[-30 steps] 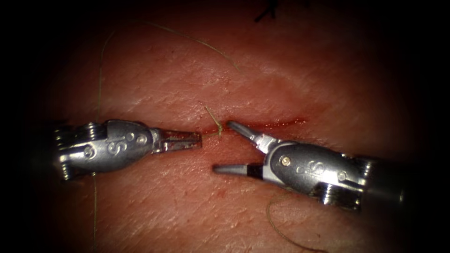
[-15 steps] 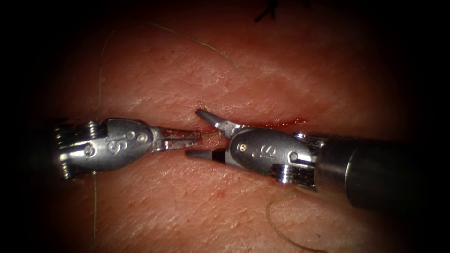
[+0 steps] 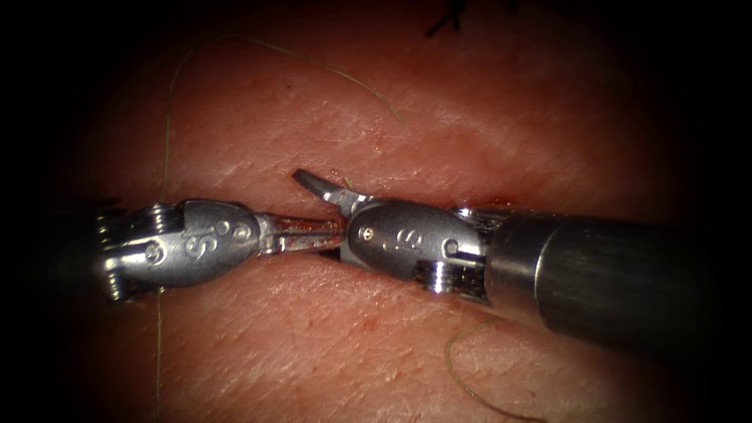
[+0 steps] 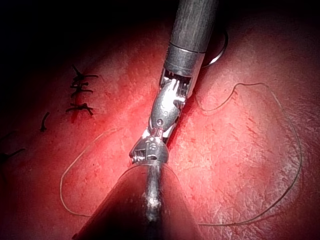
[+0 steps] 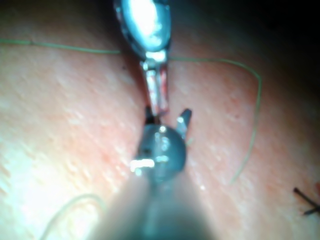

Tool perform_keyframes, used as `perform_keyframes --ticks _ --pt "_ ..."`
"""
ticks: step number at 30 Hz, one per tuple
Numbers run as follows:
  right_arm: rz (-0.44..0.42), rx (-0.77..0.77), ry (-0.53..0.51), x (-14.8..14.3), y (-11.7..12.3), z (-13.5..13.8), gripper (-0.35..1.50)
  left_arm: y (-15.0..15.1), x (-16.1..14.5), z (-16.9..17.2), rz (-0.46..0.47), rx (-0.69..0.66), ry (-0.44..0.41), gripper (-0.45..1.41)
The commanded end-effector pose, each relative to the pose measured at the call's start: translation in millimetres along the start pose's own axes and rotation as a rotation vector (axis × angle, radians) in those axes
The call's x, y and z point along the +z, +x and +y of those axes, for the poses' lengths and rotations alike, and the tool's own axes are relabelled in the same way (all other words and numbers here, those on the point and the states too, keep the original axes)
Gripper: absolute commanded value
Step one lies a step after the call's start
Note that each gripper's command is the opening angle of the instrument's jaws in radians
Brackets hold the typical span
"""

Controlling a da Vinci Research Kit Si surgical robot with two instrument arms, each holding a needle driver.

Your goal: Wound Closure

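Moving since a second ago: right pincer (image 3: 317, 213), now much further toward the endoscope view's left along the cut (image 3: 478, 204) and hard up against the left pincer (image 3: 337, 233); left pincer in the same place as before.
Right pincer: spread apart, clamped on nothing; upper jaw raised over the tissue (image 3: 313, 337) on the far side of the cut, lower jaw tucked under the left pincer's tip, so straddling that tip.
Left pincer: pressed together, tip on the cut line, smeared with red fluid (image 3: 492, 202); cannot tell whether a thread end is nipped in it.
Short thread tail: upright at the cut between the two tips a second ago; now covered by the right tool's head.
Thread (image 3: 462, 376): loose on the tissue, one loop under the right shaft, one long strand arcing across the upper tissue in the endoscope view.
Needle: in neither pincer; a pale curved arc (image 4: 221, 50) beside the right shaft in the left wrist view may be it, lying on the tissue, but cannot tell for sure.
Older stitches (image 4: 80, 92): dark knots further along the tissue, well apart from both tools.
Meaning for the task: reads as a reach with open jaws toward the tail at the cut; no grip on thread visible yet.
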Motion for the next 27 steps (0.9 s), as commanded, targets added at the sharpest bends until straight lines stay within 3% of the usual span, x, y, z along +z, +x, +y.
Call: perform_keyframes --ticks 1,5,7,9,20,25,26,27 --pt "0.003 -0.005 0.000 1.0 -0.5 0.2 1.26 -0.1 0.7 -0.2 0.001 0.000 0.000 -0.45" --pt "0.010 -0.010 0.012 1.3 -0.3 0.0 1.18 -0.1 0.7 -0.2 0.001 0.000 0.000 -0.45" --pt "0.026 -0.056 0.026 1.3 -0.2 0.0 0.67 -0.1 0.6 -0.1 0.000 0.000 0.000 -0.45" --pt "0.056 -0.096 0.033 1.0 -0.1 0.1 -0.35 -0.1 0.6 -0.1 0.001 0.000 0.000 -0.45" --pt "0.023 -0.120 0.093 -1.1 -0.3 -0.5 -0.35 -0.4 -0.8 -0.3 -0.002 0.001 -0.001 -0.45" --pt "0.083 -0.089 0.110 -6.3 -1.1 -2.1 -0.35 -1.4 -3.9 -0.8 -0.015 -0.003 0.033 -0.45" --pt "0.091 -0.050 0.131 -8.5 -1.2 -3.0 -0.25 -2.0 -5.1 -0.9 -0.016 -0.007 0.048 -0.45" --pt "0.091 -0.050 0.131 -8.5 -1.2 -3.0 -0.25 -2.0 -5.1 -0.9 -0.016 -0.007 0.048 -0.45"
